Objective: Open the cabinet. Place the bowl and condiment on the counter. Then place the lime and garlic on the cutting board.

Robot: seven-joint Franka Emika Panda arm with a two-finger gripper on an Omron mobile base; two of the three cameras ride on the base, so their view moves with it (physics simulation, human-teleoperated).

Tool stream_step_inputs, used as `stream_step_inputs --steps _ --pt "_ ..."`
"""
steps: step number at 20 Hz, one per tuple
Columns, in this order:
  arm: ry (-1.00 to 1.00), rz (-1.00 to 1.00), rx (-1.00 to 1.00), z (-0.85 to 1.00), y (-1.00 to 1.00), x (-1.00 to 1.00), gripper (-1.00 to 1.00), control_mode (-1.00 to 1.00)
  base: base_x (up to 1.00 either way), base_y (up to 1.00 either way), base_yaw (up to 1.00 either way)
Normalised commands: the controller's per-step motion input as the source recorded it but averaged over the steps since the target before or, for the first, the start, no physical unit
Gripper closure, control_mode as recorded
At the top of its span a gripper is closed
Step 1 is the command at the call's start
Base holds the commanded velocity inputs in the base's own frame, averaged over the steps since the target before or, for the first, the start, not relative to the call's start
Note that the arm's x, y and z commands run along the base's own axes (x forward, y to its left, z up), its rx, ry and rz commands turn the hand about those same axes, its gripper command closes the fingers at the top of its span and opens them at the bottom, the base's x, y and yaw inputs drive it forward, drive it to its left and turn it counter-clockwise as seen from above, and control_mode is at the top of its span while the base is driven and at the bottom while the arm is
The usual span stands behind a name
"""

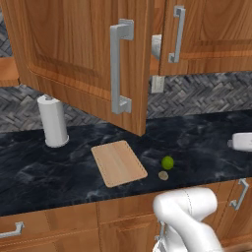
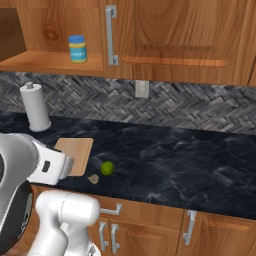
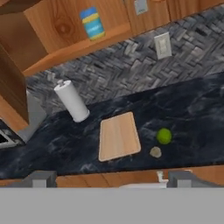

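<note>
Beyond the open pincer (image 3: 112,180), lime (image 3: 164,136) sits beside garlic (image 3: 155,152).

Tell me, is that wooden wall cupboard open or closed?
Open. The cabinet door is swung out over the counter, and the condiment jar stands in plain sight on its shelf.

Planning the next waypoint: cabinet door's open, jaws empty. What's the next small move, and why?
Probably raise the gripper toward the condiment on the open cabinet shelf. Its jaws stand open and hold nothing, and the jar still sits up there, not on the counter. I can only partly spot the bowl behind the door. The lime and garlic lie beside the cutting board; they come later.
</note>
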Motion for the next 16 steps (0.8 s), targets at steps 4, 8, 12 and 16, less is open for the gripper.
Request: stream_step_inputs --steps 4,8,12,16 --pt "-0.05 0.00 0.40 0.00 0.00 0.03 -1.00 -1.00 0.00 0.00 0.00" --pt "-0.08 0.00 0.41 0.00 0.00 0.00 -1.00 -1.00 0.00 0.00 0.00" --pt "-0.01 0.00 0.28 0.19 0.09 0.00 -1.00 -1.00 0.00 0.00 0.00" --pt "0.00 0.00 0.22 0.39 0.24 0.03 -1.00 -1.00 0.00 0.00 0.00"
